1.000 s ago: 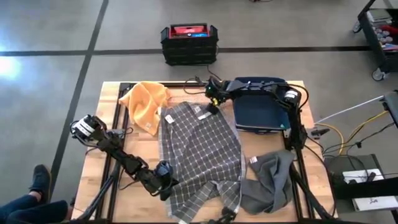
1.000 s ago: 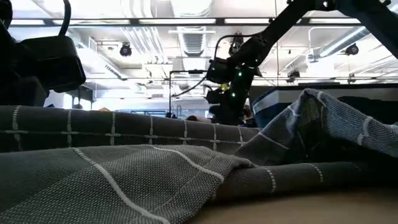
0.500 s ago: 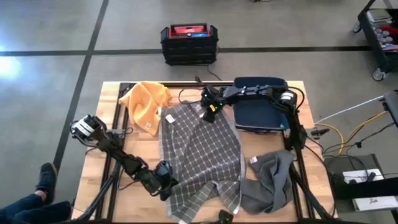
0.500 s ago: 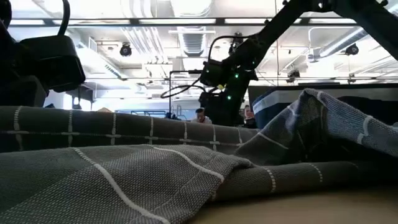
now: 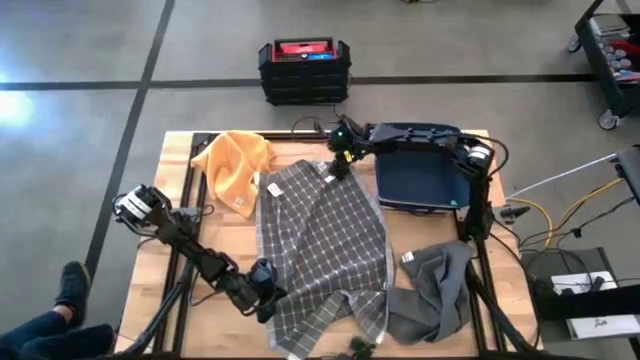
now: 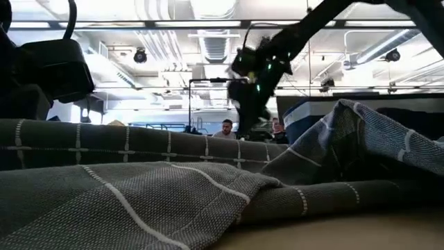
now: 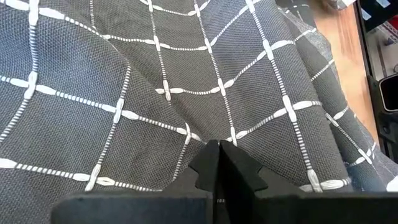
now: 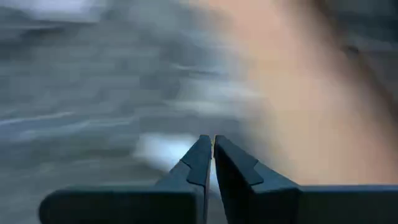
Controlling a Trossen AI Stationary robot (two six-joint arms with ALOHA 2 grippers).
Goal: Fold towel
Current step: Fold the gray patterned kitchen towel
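Observation:
A grey towel (image 5: 322, 240) with a white check lies spread and rumpled on the middle of the wooden table (image 5: 180, 150). It fills the left wrist view (image 7: 186, 74) and the front of the low view (image 6: 139, 194). My left gripper (image 5: 264, 287) is shut at the towel's near-left edge. My right gripper (image 5: 339, 158) hangs shut over the towel's far edge, close to a white label (image 5: 328, 178). Its wrist view is blurred. My left gripper pinches a raised fold of the towel (image 7: 214, 138) between its two shut fingers, near the towel's near-left edge. It comes in low from the table's near left, and creases run into the fingertips. The towel lies on the table. My right gripper: I cannot tell whether it touches the towel.
A yellow cloth (image 5: 236, 165) lies at the far left of the table. A dark blue bag (image 5: 415, 180) sits at the far right, and a plain grey cloth (image 5: 437, 290) at the near right. A black and red crate (image 5: 303, 68) stands on the floor beyond the table.
My right gripper dipped toward the near-left onto the towel's far edge, then rose and drew back toward the far edge. The towel's outline looks unchanged.

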